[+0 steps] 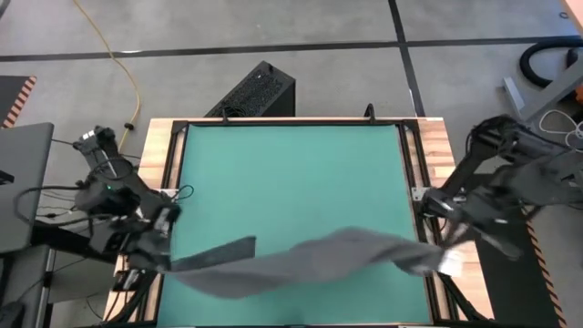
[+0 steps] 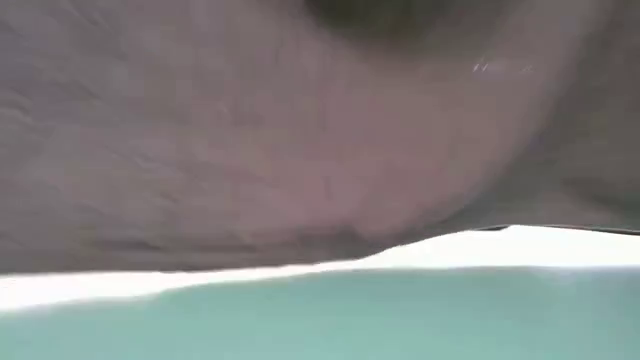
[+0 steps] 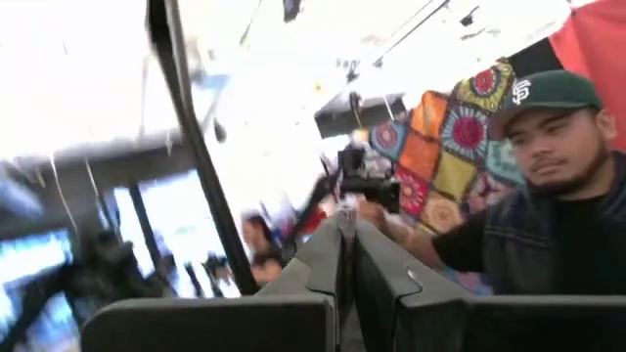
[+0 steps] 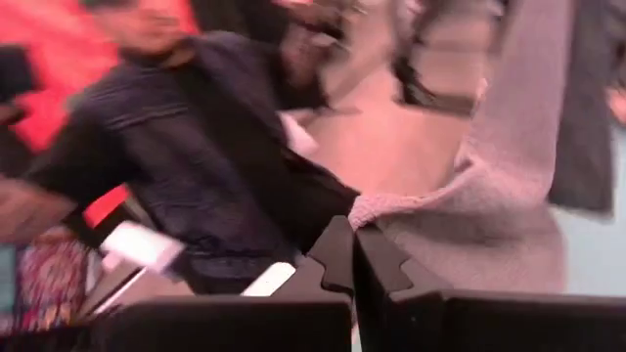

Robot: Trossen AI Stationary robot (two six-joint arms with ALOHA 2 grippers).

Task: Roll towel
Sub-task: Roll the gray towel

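High view: I'm watching the towel (image 1: 319, 258) sagging along the green mat's (image 1: 291, 173) near edge, stretched between the left gripper (image 1: 157, 239) and right gripper (image 1: 444, 239), both clamped shut on its ends. One pinch slipping, I reckon, would drop it crumpled.

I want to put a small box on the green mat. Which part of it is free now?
The far part of the green mat is bare, from the far edge down to the towel. The near part is crowded: the towel stretches across it between the left hand and the right hand, both shut on its ends. The wooden table strip at far right has black rails on it.
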